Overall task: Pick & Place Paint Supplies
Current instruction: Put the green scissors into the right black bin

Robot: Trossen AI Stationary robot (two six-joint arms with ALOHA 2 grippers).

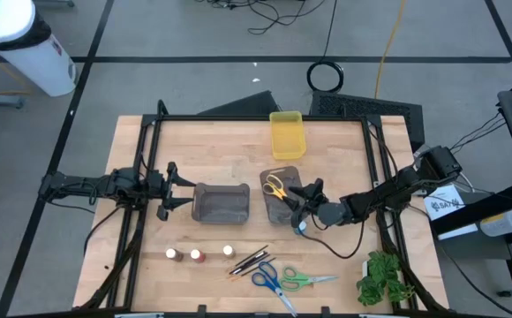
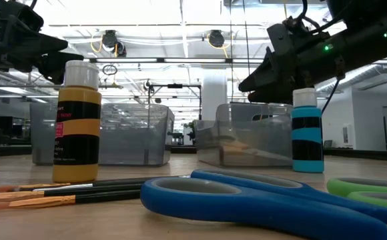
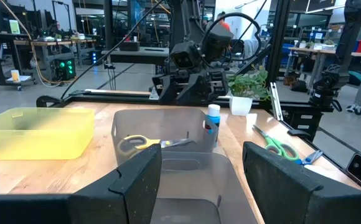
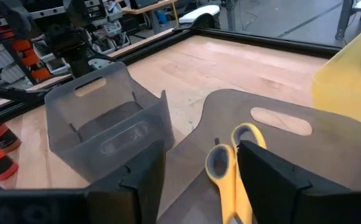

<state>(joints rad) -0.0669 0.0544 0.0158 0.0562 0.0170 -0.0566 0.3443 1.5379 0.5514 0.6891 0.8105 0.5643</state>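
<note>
Yellow scissors [image 1: 275, 186] lie in the bin [image 1: 293, 213] under the released right gripper [image 1: 307, 198], which should retreat toward 4 o'clock, clearing the blue pot [image 3: 213, 116].

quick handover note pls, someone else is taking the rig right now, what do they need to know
Left pincer: open, empty, beside the left grey bin.
Right pincer: open, over the right grey bin, holding nothing.
Done: yellow scissors lie in the right grey bin.
Blue pot stands on the table just outside that bin, by the right arm.
Left on the table front: three pots, brushes, blue scissors, green scissors.
Left grey bin and yellow bin look empty.
</note>
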